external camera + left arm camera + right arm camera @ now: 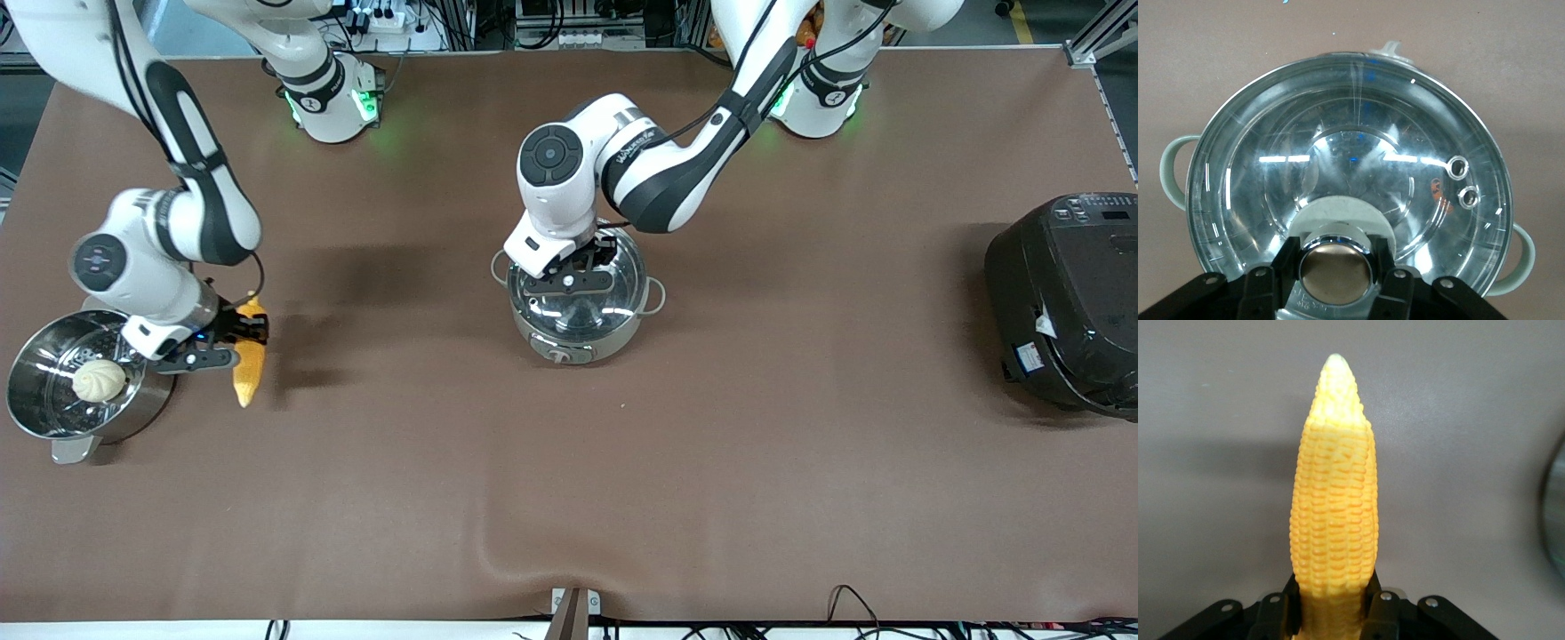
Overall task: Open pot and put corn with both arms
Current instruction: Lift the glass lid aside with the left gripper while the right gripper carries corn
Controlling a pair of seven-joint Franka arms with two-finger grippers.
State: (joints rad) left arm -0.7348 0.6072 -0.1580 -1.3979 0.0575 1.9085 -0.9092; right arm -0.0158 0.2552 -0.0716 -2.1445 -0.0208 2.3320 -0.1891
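Note:
The grey pot (576, 336) stands mid-table with its glass lid (1351, 153) on it. My left gripper (569, 277) is over the lid, its fingers (1263, 280) closed on the brass-coloured lid knob (1335, 272). The yellow-orange corn (249, 356) is held beside the steamer pot toward the right arm's end of the table. My right gripper (233, 333) is shut on the corn's thick end (1333, 520), with its tapered tip pointing toward the front camera. The corn is lifted off the table.
A steel perforated steamer pot (40, 391) holding a round white bun (99, 380) stands next to the right gripper. A large black cooker (1067, 302) stands at the left arm's end of the table. A brown mat (622, 498) covers the table.

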